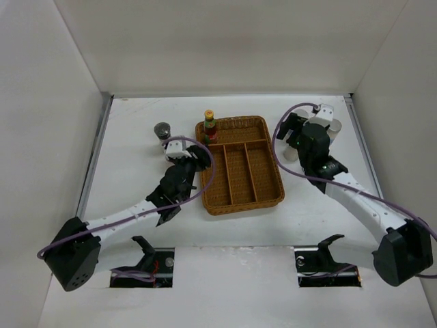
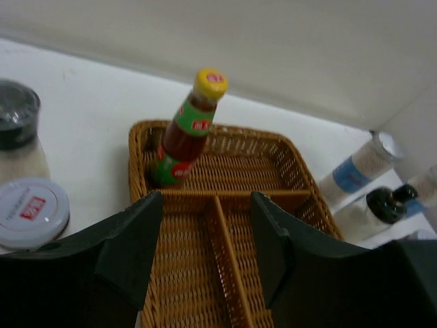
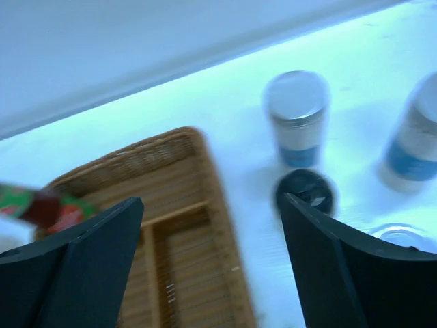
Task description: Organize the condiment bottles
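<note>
The white desk (image 1: 136, 225), walled in by plain white panels, carries a brown wicker tray (image 1: 235, 178) at its middle, split into one cross compartment at the far end and three long ones running toward the arms. The left arm (image 1: 130, 215) reaches in from the near left and ends at the tray's left rim. The right arm (image 1: 355, 198) stretches from the near right to the far right of the desk, where it covers much of a cluster of bottles in the top view. The left hand (image 2: 205, 239) hangs over the tray's left side with its jaws about half open and nothing between them. The right hand (image 3: 212, 232) is spread wide and likewise empty, poised above the bottles to the right of the tray. The slim red-green bottle (image 2: 184, 133) with its yellow cap stands in the far-left corner of the tray, inside the cross compartment. It is the only bottle in the tray. To the right of the tray, apart from it, stand a white cylinder (image 3: 297, 119) with a blue band, a second banded cylinder (image 3: 413, 143) further right, and nearer the camera the dark bottle (image 3: 305, 195). The right arm stands between the top camera and most of this group. Left of the tray sit the grey-lidded shaker (image 2: 17, 130) and, just nearer, a white-lidded jar (image 2: 31, 212) with a red mark on its lid.
</note>
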Controlling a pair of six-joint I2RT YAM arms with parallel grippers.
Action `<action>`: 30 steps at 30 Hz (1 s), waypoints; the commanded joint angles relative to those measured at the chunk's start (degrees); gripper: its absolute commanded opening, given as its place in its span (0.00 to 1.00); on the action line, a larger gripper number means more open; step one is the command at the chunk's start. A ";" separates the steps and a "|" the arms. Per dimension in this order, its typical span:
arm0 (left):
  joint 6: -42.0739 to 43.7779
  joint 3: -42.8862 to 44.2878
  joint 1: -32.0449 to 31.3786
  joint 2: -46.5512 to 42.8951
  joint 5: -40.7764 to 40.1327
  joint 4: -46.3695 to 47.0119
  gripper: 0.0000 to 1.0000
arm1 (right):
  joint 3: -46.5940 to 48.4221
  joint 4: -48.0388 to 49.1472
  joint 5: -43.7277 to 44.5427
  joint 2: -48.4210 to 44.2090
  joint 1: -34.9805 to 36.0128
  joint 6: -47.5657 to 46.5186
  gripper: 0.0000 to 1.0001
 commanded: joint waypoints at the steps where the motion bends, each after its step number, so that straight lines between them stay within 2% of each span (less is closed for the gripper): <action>1: -7.61 -2.62 -0.29 1.72 5.65 5.96 0.53 | 2.46 -6.08 4.18 3.56 -3.80 -4.19 0.91; 4: -8.76 -5.43 -0.29 5.32 8.47 12.54 0.64 | 3.78 -7.40 3.47 7.69 -6.53 -5.25 0.95; 7: -8.68 -7.89 -0.11 7.35 10.23 18.43 0.81 | 5.36 -8.45 1.20 11.21 -8.38 -5.78 0.95; 8: -8.68 -8.86 -0.29 7.79 10.75 19.76 0.83 | 6.06 -8.63 0.49 12.35 -8.90 -5.87 0.95; 15: -8.59 -10.19 -0.55 11.04 11.90 23.55 0.85 | 11.25 -8.54 -3.21 20.35 -10.49 -5.60 0.92; 21: -8.50 -10.54 0.15 10.61 12.17 23.55 0.85 | 13.71 -8.89 -2.86 26.77 -10.58 -5.25 0.80; 27: -8.59 -10.45 0.77 11.05 12.25 23.55 0.85 | 12.40 -9.16 0.04 25.64 -10.67 -4.81 0.80; 28: -8.59 -10.45 0.77 11.05 12.25 23.55 0.85 | 12.05 -8.90 0.04 25.37 -10.67 -4.90 0.77; 30: -8.59 -10.28 0.77 11.48 12.25 23.55 0.85 | 12.05 -9.16 -0.22 24.85 -10.41 -4.72 0.62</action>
